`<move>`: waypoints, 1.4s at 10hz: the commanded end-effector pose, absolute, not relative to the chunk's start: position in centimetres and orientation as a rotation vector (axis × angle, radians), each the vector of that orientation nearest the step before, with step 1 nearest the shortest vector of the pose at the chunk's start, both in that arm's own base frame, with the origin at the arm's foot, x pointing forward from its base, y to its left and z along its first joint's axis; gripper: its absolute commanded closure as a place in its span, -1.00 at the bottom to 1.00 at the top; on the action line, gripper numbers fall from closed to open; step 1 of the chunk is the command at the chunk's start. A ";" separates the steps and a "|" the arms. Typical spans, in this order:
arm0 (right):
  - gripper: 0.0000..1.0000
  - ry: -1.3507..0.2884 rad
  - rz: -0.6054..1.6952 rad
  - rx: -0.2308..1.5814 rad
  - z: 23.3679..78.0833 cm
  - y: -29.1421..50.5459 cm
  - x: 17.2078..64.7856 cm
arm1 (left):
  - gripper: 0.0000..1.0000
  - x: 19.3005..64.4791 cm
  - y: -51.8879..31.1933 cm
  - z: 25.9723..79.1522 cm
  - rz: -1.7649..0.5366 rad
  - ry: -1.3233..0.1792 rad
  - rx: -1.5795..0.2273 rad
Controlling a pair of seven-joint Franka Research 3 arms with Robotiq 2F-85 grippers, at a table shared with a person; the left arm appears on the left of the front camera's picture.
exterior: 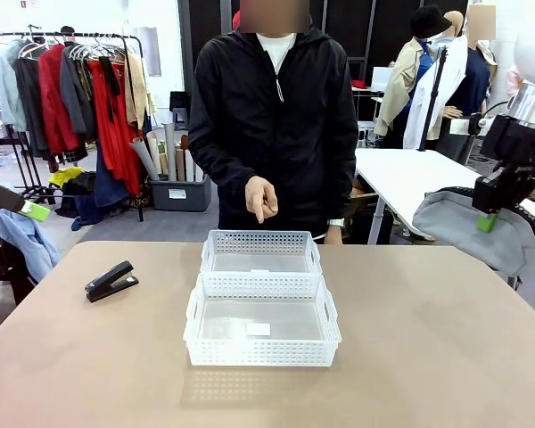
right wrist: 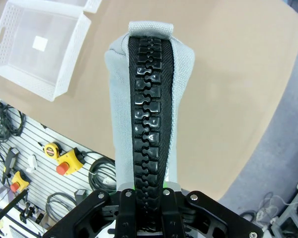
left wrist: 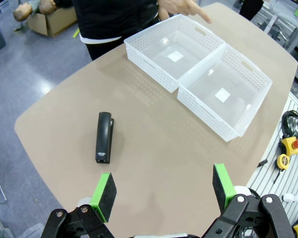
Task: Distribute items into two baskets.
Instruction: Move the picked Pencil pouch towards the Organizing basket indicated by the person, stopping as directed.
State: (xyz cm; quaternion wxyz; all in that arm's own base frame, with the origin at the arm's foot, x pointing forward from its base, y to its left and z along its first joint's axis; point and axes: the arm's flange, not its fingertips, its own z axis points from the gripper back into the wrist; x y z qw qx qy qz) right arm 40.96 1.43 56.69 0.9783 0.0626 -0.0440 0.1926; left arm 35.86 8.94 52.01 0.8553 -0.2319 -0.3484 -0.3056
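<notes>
My right gripper (right wrist: 145, 196) is clamped on the one grey pouch (right wrist: 149, 99), which I hold raised by the table's (exterior: 428, 357) far right corner. My left gripper (left wrist: 161, 186) has its fingers wide apart and holds nothing, above the left edge. The one black stapler (left wrist: 104, 137) lies just beyond it on bare tabletop. Two white baskets sit mid-table, the nearer basket (exterior: 261, 354) touching the farther basket (exterior: 261, 239), with open surface on both sides. One person's hand (exterior: 261, 198) points above the farther one.

No legible text, basket label (exterior: 259, 329) unreadable
</notes>
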 end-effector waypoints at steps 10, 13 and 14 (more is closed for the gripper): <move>1.00 -0.125 0.651 0.054 59.3 10.8 38.4 | -1.00 35.8 9.0 52.0 -0.642 -0.744 -0.503; 1.00 -0.204 0.821 0.008 58.7 13.8 37.2 | -1.00 35.8 9.0 52.0 -0.642 -0.744 -0.503; 1.00 -0.239 0.874 -0.014 58.3 14.7 37.3 | -1.00 35.8 9.0 52.0 -0.642 -0.744 -0.503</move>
